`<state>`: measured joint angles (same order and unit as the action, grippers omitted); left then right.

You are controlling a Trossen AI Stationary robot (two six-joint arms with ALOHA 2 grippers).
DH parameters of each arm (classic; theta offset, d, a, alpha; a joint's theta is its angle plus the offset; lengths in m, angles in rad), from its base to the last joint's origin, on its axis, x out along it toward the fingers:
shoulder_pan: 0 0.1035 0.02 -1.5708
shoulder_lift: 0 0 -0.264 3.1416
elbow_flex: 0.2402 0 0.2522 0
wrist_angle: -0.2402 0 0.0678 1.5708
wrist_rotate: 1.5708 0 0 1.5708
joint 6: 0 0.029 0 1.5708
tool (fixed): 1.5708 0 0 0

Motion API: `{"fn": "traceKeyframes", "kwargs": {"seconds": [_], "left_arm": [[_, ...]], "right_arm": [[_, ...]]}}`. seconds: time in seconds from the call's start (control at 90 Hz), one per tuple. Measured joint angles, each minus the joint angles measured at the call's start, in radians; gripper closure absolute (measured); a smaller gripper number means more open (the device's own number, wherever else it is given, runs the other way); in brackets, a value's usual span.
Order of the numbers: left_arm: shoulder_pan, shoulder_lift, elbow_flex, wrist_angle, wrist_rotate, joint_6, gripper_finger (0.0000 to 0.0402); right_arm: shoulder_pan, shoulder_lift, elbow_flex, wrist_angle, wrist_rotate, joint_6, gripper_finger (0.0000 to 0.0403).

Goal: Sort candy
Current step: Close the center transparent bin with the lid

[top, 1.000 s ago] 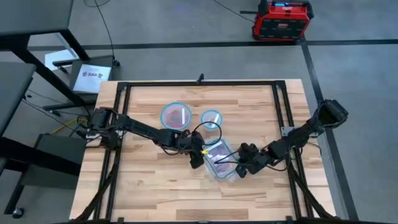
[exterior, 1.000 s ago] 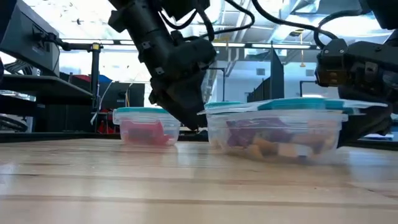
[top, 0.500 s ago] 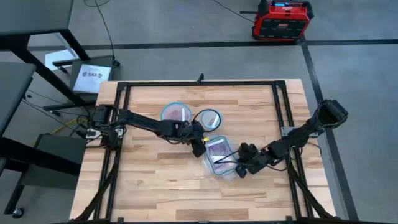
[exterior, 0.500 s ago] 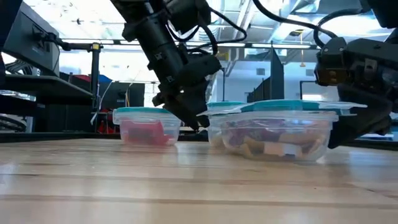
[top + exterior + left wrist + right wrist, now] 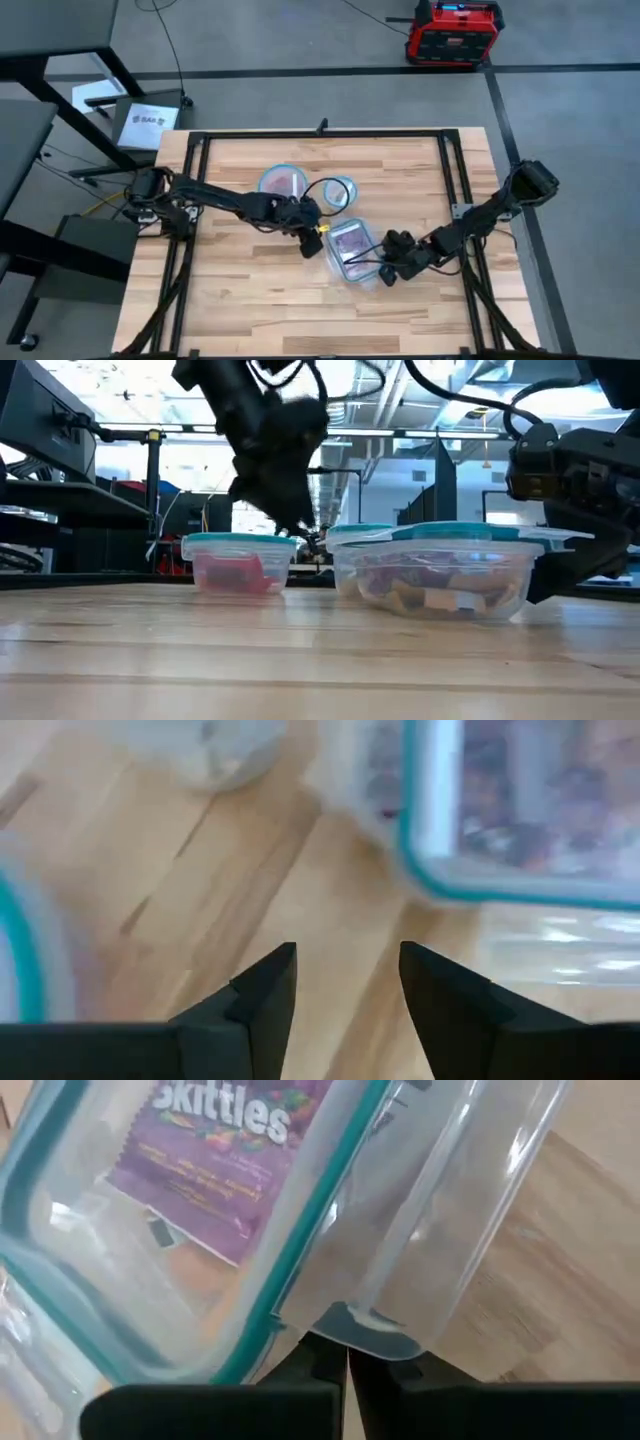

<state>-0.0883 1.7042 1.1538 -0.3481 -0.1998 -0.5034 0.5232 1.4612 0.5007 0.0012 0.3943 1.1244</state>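
Observation:
Candy lies in a clear, teal-rimmed rectangular container (image 5: 351, 250); a purple Skittles packet (image 5: 215, 1155) shows through its lid. Red candy (image 5: 235, 572) fills a round container (image 5: 284, 183) at the back, and a second round container (image 5: 339, 191) stands beside it. My left gripper (image 5: 345, 955) hovers open over bare wood between the round containers and the rectangular one, with nothing between its fingers. My right gripper (image 5: 347, 1352) is shut on the rectangular container at its right near corner. My right gripper pinches a clear plastic tab (image 5: 372, 1330) that sticks out from the rectangular container's rim, between its two fingers. It slants down steeply from the table's right side. The container's bottom (image 5: 440, 610) rests on the table.
Black frame rails (image 5: 460, 190) run along the table's edges. Bare wood (image 5: 250, 290) lies toward the near edge. A yellow-tagged cable (image 5: 328, 240) hangs by my left gripper.
My left gripper has risen from beside the rectangular container's left side and drawn back toward the far left, toward the round containers. The rectangular container has slid a little toward the far edge, still held by my right gripper.

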Motion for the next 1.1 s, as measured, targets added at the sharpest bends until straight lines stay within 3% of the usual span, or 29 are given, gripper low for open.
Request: {"fn": "traceKeyframes", "kwargs": {"seconds": [0.622, 1.1], "left_arm": [[-0.027, 0.069, -0.004, 0.116, 0.038, 0.009, 0.0238], [0.063, 0.079, -0.003, 0.196, 0.008, 0.072, 0.0238]], "right_arm": [[-0.002, 0.0, 0.0, 0.003, 0.0, 0.0, 0.0403], [-0.001, 0.0, 0.0, 0.007, -0.002, 0.0, 0.0403]]}}
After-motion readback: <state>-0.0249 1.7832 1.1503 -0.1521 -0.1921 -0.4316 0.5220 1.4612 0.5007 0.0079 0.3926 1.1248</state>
